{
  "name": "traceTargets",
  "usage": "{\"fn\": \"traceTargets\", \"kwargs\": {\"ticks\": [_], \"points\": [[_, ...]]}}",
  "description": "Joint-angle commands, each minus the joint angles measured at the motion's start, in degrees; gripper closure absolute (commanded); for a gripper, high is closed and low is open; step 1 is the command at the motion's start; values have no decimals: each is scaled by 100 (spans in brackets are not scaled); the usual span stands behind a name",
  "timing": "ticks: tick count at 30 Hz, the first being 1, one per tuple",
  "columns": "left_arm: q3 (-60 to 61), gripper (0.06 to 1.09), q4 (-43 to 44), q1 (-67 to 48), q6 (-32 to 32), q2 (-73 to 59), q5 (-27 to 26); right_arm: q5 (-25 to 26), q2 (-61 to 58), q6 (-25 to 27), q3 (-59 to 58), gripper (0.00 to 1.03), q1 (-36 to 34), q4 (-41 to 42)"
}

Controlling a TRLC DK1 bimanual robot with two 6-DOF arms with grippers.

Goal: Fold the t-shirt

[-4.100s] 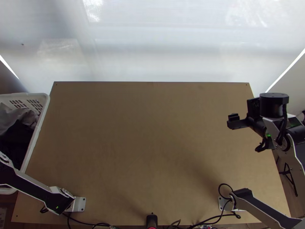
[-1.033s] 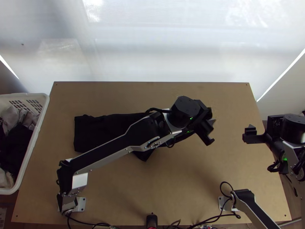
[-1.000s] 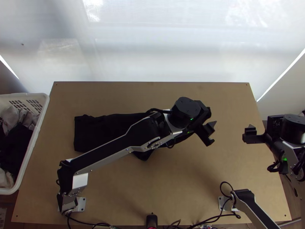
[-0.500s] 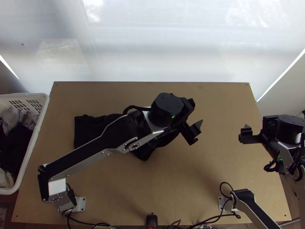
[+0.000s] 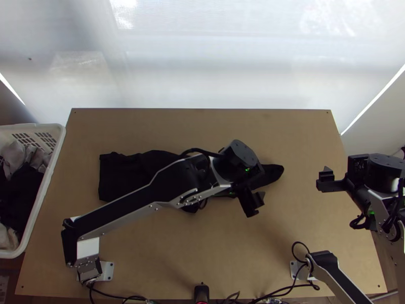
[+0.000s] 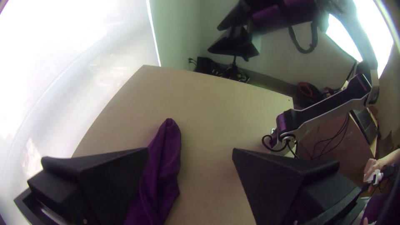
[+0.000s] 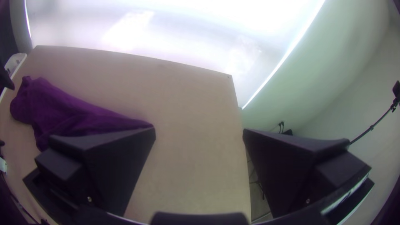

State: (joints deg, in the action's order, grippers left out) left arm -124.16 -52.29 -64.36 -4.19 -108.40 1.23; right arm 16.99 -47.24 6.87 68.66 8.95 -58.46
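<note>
Top view, t-shirt (image 5: 119, 176), white basket (image 5: 58, 133) (clothes (image 5: 24, 187) inside)

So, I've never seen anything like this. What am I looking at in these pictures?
Two robot arms: the left arm and right arm, based at the near edge of a wooden table. One picture comes from a camera high above; the other two come from cameras on the arms' wrists, each looking past its own jaws. On the table lies a dark t-shirt, rumpled and not neatly folded. The left arm is above it; the right arm's jaws are off to one side. Both pairs of jaws stand wide open, gripping nothing. The white basket holds more cloth.
</note>
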Motion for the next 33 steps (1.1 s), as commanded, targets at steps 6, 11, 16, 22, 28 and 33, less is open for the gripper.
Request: {"fn": "traceTargets", "kwargs": {"ticks": [6,11,16,22,28,33], "points": [[138,11,-475,1022,137,689,-53,-56,-268,51,-11,5,801,89],[1016,11,-475,1874,164,1576,-53,-469,-690,104,121,5,1874,159],[2062,11,-431,2990,172,2578,-53,-882,-1296,16,103,5,3016,309],[3469,11,-325,4265,129,3853,-53,-1269,-2447,16,147,5,4150,818],[4690,11,-325,5073,-56,4995,-53,-1269,-3704,-125,569,6,4853,1477],[5253,11,-317,5504,-153,5452,-62,-1278,-4443,-345,824,6,5249,1891]]}}
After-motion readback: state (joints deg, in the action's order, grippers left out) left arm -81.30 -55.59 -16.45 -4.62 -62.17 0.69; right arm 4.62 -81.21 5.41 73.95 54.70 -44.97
